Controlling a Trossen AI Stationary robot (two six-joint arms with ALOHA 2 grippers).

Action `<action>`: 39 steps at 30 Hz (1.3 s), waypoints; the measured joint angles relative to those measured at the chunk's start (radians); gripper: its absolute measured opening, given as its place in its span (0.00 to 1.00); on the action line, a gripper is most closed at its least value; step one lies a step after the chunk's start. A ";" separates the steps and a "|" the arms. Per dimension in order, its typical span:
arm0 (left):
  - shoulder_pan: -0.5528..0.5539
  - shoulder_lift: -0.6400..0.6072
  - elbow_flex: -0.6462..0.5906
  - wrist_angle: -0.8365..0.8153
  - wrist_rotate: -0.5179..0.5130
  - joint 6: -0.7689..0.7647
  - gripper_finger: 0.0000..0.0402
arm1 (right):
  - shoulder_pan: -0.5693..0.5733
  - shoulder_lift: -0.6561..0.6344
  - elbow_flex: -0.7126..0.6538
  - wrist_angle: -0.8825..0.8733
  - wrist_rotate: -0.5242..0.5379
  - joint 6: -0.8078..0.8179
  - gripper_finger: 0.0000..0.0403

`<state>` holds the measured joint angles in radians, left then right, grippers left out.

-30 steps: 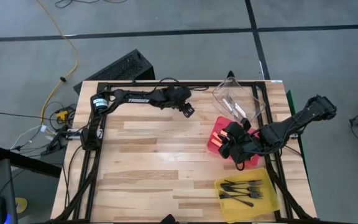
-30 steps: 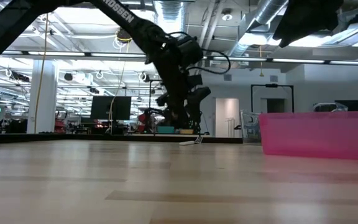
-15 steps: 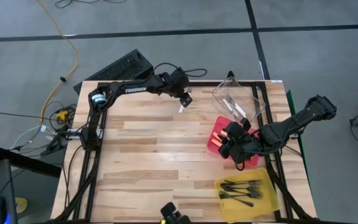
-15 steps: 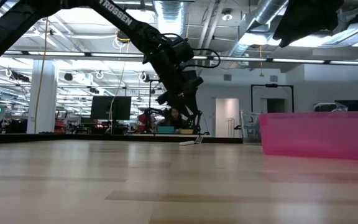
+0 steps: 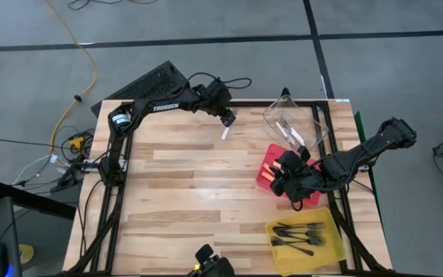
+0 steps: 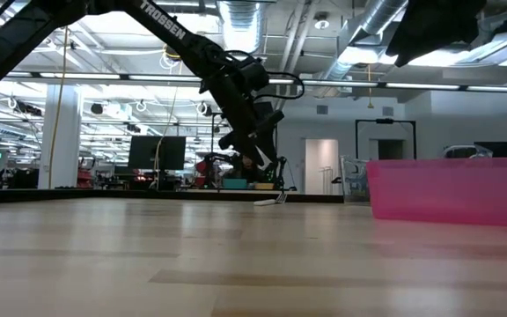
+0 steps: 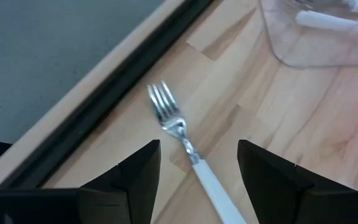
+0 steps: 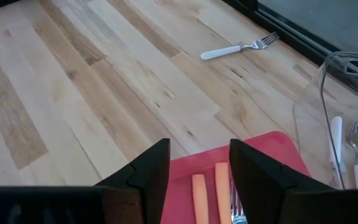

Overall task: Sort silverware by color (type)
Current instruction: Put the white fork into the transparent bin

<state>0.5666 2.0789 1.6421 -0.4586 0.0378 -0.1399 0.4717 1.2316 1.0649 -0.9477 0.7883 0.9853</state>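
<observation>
Tabletop [image 5: 183, 192] nearly cleared, bins at right filled by kind. Left claw [image 5: 227, 118] half open, poised over last white-handled fork [image 5: 224, 133] near far edge for pickup. Right claw [image 5: 281, 178] parted, empty, above red bin [image 5: 266, 171].

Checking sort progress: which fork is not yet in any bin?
The white-handled fork lying alone on the bare wood near the table's far edge, below the open left gripper. All other forks sit in the clear bin, red bin or yellow bin.
</observation>
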 joint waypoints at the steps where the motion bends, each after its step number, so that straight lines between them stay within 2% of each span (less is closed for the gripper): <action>1: 0.004 0.000 0.000 0.002 -0.001 -0.001 0.49 | -0.001 0.000 0.000 0.000 0.000 -0.002 0.48; 6: 0.026 0.000 0.000 0.003 -0.006 -0.011 0.49 | -0.004 0.000 0.000 0.001 0.016 -0.008 0.48; 11: 0.034 0.000 -0.001 -0.064 0.010 -0.001 0.49 | -0.046 0.000 0.000 0.064 0.121 -0.055 0.48; 16: 0.034 0.000 -0.005 -0.063 -0.003 0.015 0.49 | -0.103 0.000 -0.001 0.107 0.101 -0.121 0.48; 23: 0.032 0.002 -0.005 -0.044 -0.025 0.006 0.49 | -0.109 0.000 -0.001 0.106 0.089 -0.122 0.48; 26: 0.026 0.018 -0.002 -0.043 0.020 -0.015 0.49 | -0.105 0.000 -0.001 0.105 0.089 -0.123 0.48; 30: 0.004 0.016 -0.002 -0.133 0.075 0.015 0.49 | -0.117 0.001 -0.001 0.119 0.086 -0.151 0.48; 35: -0.019 -0.078 -0.004 -0.276 0.281 0.069 0.49 | -0.215 0.043 -0.004 0.220 0.007 -0.340 0.47; 37: -0.033 -0.140 -0.002 -0.330 0.309 0.090 0.49 | -0.277 0.072 0.002 0.326 -0.028 -0.432 0.46; 39: -0.057 -0.195 -0.003 -0.375 0.277 0.112 0.49 | -0.333 0.084 -0.001 0.391 -0.057 -0.499 0.45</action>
<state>0.5098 1.8837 1.6391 -0.8340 0.3148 -0.0280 0.1387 1.3159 1.0640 -0.5571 0.7313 0.4862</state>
